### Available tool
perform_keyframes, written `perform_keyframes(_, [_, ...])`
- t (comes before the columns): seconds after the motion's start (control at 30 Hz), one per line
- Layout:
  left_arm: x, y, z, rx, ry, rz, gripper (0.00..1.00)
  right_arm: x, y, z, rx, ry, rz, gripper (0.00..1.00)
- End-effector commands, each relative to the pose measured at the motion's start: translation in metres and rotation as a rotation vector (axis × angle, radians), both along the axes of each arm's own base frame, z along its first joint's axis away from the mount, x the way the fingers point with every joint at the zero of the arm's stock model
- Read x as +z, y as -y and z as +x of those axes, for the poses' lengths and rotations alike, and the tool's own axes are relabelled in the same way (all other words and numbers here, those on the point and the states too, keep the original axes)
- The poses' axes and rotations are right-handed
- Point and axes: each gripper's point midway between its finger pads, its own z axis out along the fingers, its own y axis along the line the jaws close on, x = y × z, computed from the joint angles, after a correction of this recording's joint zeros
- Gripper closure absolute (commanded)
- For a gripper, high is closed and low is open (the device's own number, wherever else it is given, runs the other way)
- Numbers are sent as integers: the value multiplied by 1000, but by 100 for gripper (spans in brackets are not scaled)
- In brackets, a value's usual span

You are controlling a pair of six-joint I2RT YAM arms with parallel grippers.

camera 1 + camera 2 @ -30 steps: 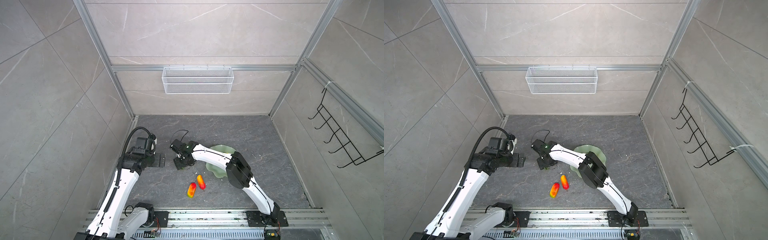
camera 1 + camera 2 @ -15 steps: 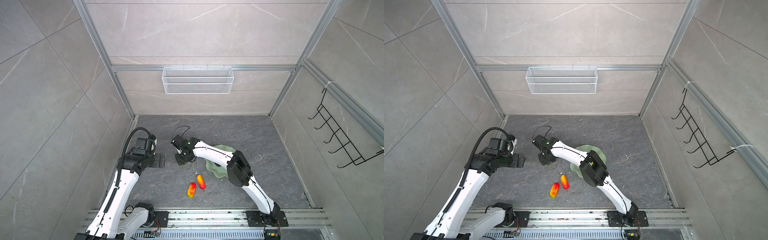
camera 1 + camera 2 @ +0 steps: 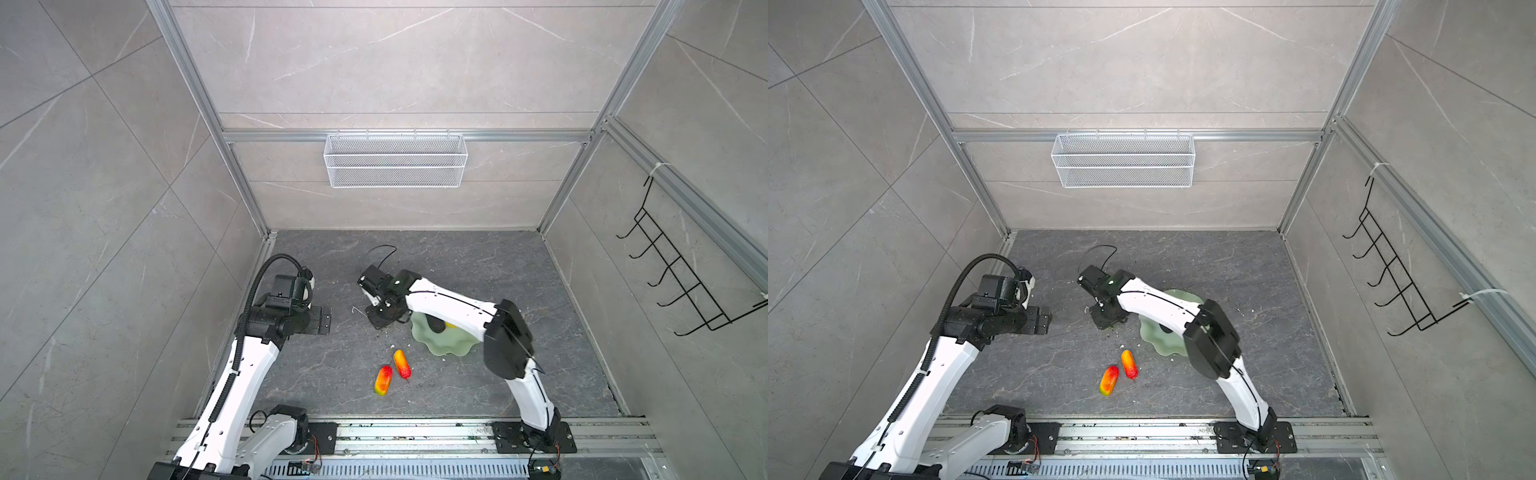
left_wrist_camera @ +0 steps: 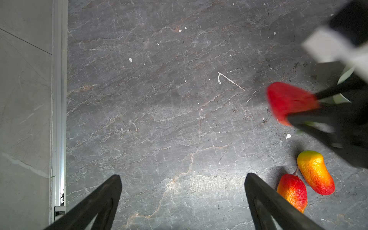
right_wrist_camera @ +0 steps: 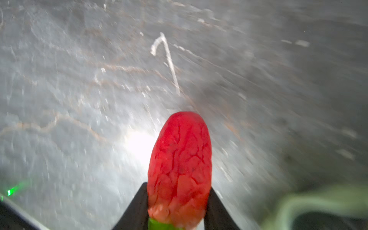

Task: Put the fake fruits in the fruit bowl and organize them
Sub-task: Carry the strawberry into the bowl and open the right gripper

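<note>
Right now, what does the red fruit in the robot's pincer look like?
The red fruit is oval and glossy like plastic, bright red with darker crack-like veins. It turns paler pink at one end, where a green bit shows. The right pincer squeezes that end, one black finger each side; the red tip pokes out over the grey floor. It doesn't touch the floor.
</note>
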Motion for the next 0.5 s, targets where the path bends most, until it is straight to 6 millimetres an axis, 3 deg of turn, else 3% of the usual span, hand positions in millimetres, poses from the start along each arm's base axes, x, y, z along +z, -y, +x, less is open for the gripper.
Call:
perform_keyframes(0.0, [10, 7, 3, -18, 55, -43, 0, 56, 64, -1, -105, 84, 31, 63])
perform_keyframes(0.13, [2, 11, 3, -26, 38, -63, 0, 61, 139, -23, -217, 64, -37, 63])
perform_keyframes(0.23, [-1, 14, 6, -35, 39, -71, 0, 53, 181, -39, -284, 31, -88, 63])
perform_keyframes(0.33, [0, 15, 10, -45, 48, -72, 0, 44, 210, -50, -340, 3, -130, 63])
perform_keyframes(0.47, [-2, 18, 14, -54, 53, -81, 0, 29, 228, -57, -383, -34, -162, 63])
